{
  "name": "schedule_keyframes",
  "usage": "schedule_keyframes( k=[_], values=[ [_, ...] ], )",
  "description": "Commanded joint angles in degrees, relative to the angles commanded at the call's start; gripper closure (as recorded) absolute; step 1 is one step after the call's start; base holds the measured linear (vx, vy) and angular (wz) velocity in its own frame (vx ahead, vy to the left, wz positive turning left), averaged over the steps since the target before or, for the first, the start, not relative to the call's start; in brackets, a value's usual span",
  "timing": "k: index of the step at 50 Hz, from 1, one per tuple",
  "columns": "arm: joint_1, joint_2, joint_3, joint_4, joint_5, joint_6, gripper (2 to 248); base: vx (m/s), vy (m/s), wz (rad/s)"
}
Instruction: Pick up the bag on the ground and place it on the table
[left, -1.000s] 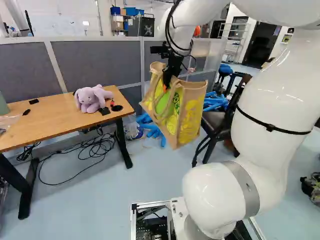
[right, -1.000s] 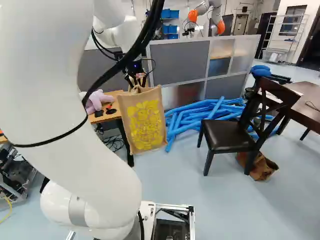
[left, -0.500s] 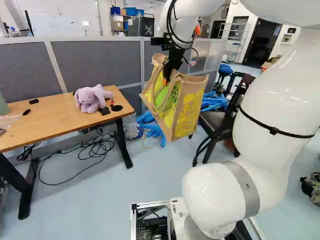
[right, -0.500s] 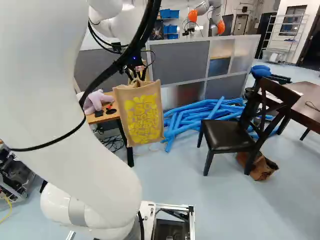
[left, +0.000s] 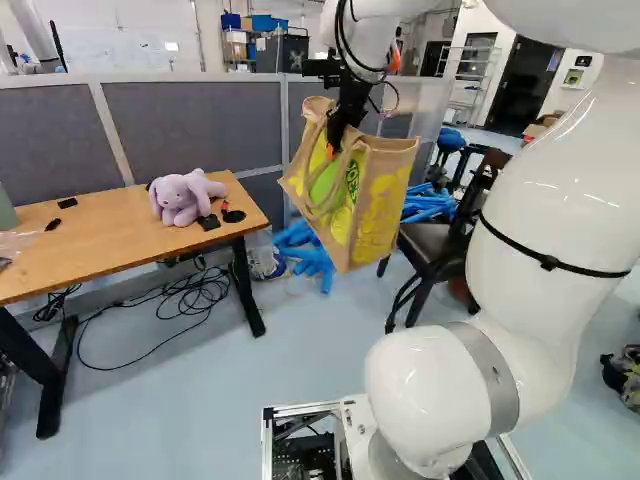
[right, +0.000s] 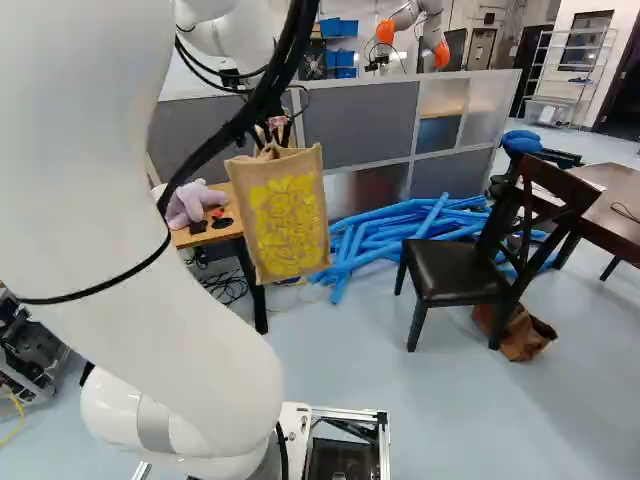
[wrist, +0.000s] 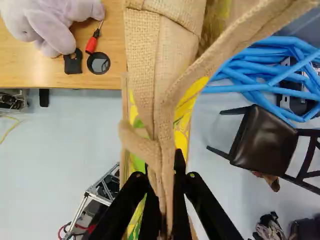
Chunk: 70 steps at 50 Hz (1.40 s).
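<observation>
Handles (wrist: 141, 70) of the bag (left: 382, 215) pass between the jaws, which are clenched on them from two sides. From the gripper (wrist: 164, 197) the bag hangs with its mouth up. Its long axis goes down toward the floor (left: 180, 400), but in the left base view it leans, with the bottom to the left of the top. The whole bag is in the air. The bench (left: 100, 240) lies to the left of the bag in both base views. So the coming move, it seems, must go sideways to the bench, and the bottom of the bag must pass above its edge; whether it is high enough for this, one cannot tell. The plush toy (left: 180, 198) sits near this end, and a low bag could push it.

Only one arm (left: 545, 170) does this work. From its lowest joint (left: 440, 400), at the foot of the view, it rises high at the right of the left base view, bends over forward, and its end comes down above the bag, with the gripper pointing mostly downward.

Farther, the chair (right: 455, 270) stands on the opposite side from the bench, so it should not disturb the way. Beyond it lie the blue tubes (right: 400, 225), and behind them stands the grey partition (right: 360, 120).
</observation>
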Motion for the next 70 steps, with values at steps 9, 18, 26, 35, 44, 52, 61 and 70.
schedule_keyframes(
  k=[9, 18, 26, 35, 44, 52, 61, 70],
  values=[
    [-0.04, -0.12, -1.58, 0.0, -2.67, 0.0, 227, 0.0, 0.0, 0.0],
    [-0.06, 0.15, -2.79, 0.0, -5.58, 0.0, 227, 0.0, 0.0, 0.0],
    [-0.08, 0.6, -3.65, 0.0, -8.02, 0.0, 227, 0.0, 0.0, 0.0],
    [-0.08, 0.84, -3.99, 0.0, -9.21, 0.0, 227, 0.0, 0.0, 0.0],
    [-0.08, 0.87, -4.02, 0.0, -9.35, 0.0, 227, 0.0, 0.0, 0.0],
    [-0.08, 0.87, -4.02, 0.0, -9.35, 0.0, 227, 0.0, 0.0, 0.0],
    [-0.08, 0.87, -4.02, 0.0, -9.35, 0.0, 227, 0.0, 0.0, 0.0],
    [-0.08, 0.87, -4.02, 0.0, -9.35, 0.0, 227, -0.017, 0.001, 0.002]
  ],
)
